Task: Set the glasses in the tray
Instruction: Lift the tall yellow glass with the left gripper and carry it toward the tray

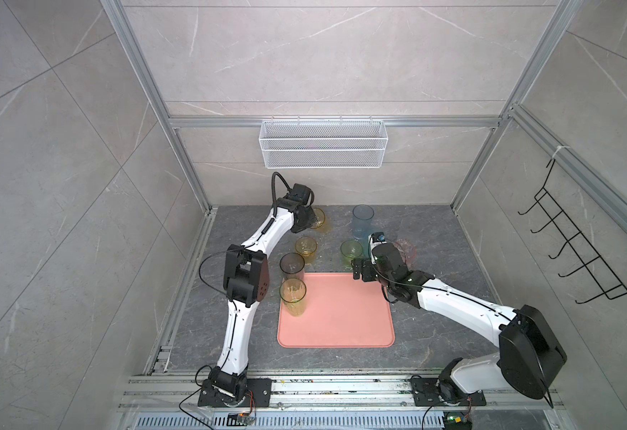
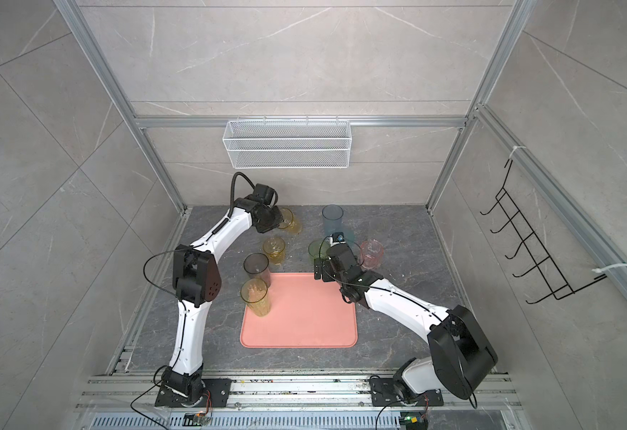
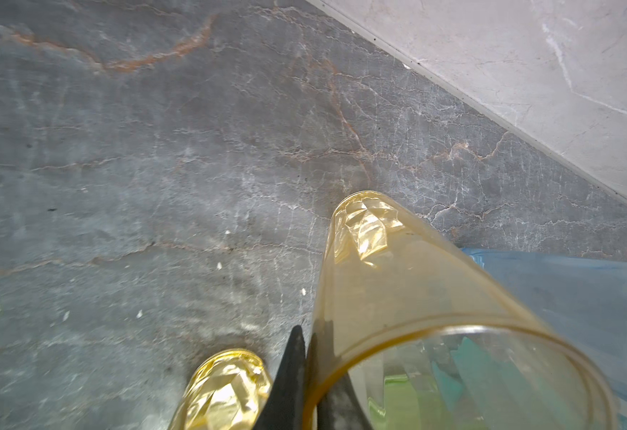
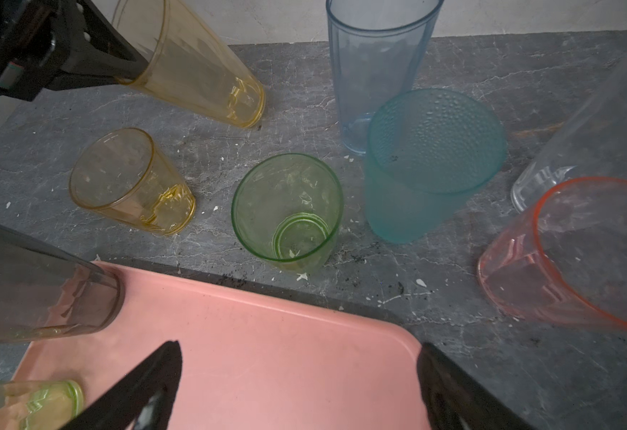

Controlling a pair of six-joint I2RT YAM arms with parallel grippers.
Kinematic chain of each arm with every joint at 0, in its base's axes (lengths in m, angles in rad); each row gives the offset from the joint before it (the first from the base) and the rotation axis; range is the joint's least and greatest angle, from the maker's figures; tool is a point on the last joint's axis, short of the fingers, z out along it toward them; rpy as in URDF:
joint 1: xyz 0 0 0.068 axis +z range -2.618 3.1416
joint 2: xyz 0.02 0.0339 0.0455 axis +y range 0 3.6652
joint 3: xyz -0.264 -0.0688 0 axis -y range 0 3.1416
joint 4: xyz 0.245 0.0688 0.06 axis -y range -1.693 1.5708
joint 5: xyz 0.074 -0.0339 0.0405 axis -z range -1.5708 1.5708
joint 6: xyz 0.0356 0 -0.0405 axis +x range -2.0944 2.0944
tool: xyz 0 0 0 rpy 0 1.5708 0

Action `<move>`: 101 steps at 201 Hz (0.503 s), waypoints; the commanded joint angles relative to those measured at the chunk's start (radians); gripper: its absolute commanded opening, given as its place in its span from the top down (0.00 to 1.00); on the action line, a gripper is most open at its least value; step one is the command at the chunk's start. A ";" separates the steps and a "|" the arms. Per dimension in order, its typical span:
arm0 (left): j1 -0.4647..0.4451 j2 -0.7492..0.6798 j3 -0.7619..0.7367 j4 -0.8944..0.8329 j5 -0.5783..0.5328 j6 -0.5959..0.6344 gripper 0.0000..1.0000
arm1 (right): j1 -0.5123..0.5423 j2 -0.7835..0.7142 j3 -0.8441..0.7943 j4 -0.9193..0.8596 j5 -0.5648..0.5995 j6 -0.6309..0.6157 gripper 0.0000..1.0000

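My left gripper [image 3: 309, 359] is shut on the rim of a tall amber glass [image 1: 319, 219] at the back left, one finger inside the wall and one outside; the glass is tilted. My right gripper [image 4: 299, 352] hangs open and empty over the far right corner of the salmon-pink tray [image 1: 338, 320]. A smoky grey glass [image 1: 292, 265] and a yellow-green glass [image 1: 292, 296] stand on the tray's left edge. On the table behind it are a short amber glass [image 1: 306, 248], a green [image 4: 289, 212], a blue [image 1: 363, 221], a teal [image 4: 427, 163], a pink [image 4: 583, 253] and a clear glass [image 4: 595, 123].
A white wire basket [image 1: 323, 143] hangs on the back wall and a black hook rack [image 1: 580, 245] on the right wall. Aluminium frame posts stand at the table's back corners. White crumbs speckle the grey stone table [image 4: 453, 298].
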 commanded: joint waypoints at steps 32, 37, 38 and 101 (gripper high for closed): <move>0.038 -0.216 -0.090 0.020 -0.023 0.048 1.00 | 0.006 0.010 0.030 -0.021 0.000 0.013 0.00; 0.041 -0.229 -0.099 0.016 -0.026 0.049 1.00 | 0.007 0.009 0.029 -0.020 0.000 0.012 0.00; 0.042 -0.231 -0.101 0.015 -0.026 0.050 1.00 | 0.007 0.009 0.029 -0.020 0.000 0.012 0.00; 0.092 -0.415 -0.208 -0.113 -0.069 0.089 1.00 | 0.007 0.001 0.029 -0.024 -0.002 0.011 0.00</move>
